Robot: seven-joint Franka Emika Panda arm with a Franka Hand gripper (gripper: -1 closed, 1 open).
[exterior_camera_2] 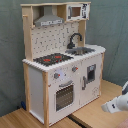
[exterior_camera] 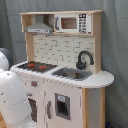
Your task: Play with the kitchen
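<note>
Toy kitchen stands upright against a grey curtain, white cabinet with light-wood side posts and top shelf. In the second exterior view it sits on a wooden table, near the back edge.

Worktop: black hob with red rings at the first exterior view's left, grey sink beside it, black curved tap rising just behind the sink. The white counter rounds off at the sink end. Behind the worktop, a white panel with a brick pattern.

Upper shelf: grey hood above the hob, small microwave beside it above the sink. Same pairing seen in the second exterior view, hood on the left, microwave on the right.

Lower front, second exterior view: oven door with a dark window under the hob, shut; knobs above it; a second door with a dark panel under the sink.

Robot arm: a bulky white segment fills the lower left of the first exterior view, in front of the cabinet's hob end. In the second exterior view the arm's white end shows at the lower right edge, over the table, apart from the kitchen front. Fingers: cannot tell whether released or clenched.
</note>
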